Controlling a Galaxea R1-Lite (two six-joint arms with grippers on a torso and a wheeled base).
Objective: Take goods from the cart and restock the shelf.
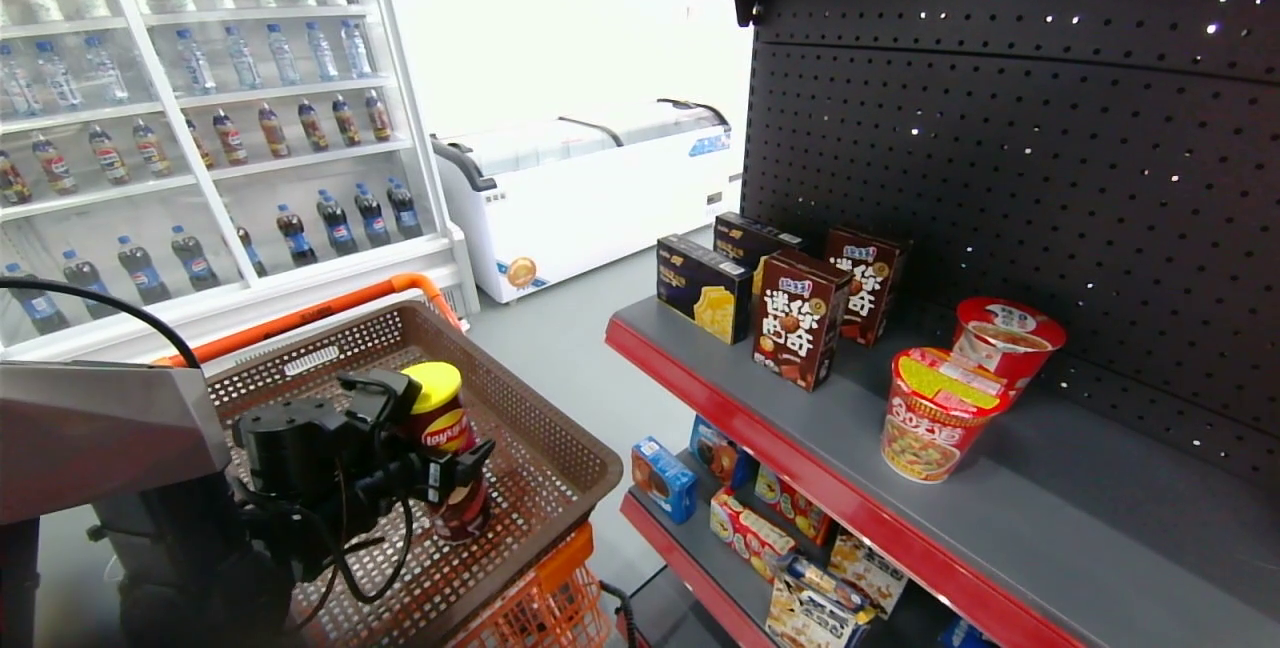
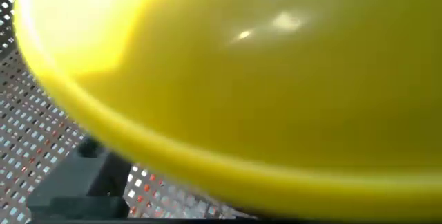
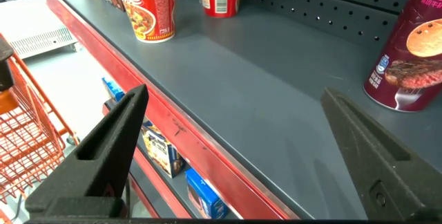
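Currently I log the left gripper (image 1: 442, 458) first: its fingers sit on either side of the chips can (image 1: 440, 420) and are starting to close on the body just below the yellow lid (image 2: 276, 79), which I see from very close in the left wrist view. The can stands upright in the brown basket (image 1: 570, 433) of the cart (image 1: 540, 608), about mid-floor and well in from every rim. I cannot tell whether its base touches the mesh. An orange handle (image 1: 320, 310) runs along the basket's far edge.

Next, the right gripper (image 3: 235, 92): fingers spread wide with nothing between them, hanging above the shelf (image 1: 1080, 518), over bare grey board near its red front edge.

- One dark red can (image 3: 407, 51), upright by the shelf's back panel.
- Two noodle cups, one (image 1: 935, 413) towards the front edge, the other (image 1: 1005, 338) just behind it.
- Two brown boxes (image 1: 800, 320) and two dark boxes (image 1: 703, 288), upright at the shelf's far end.
- On the lower shelf (image 1: 690, 568) I count mixed packets.

Beyond stand a drinks cooler (image 1: 200, 108) and a chest freezer (image 1: 590, 188).
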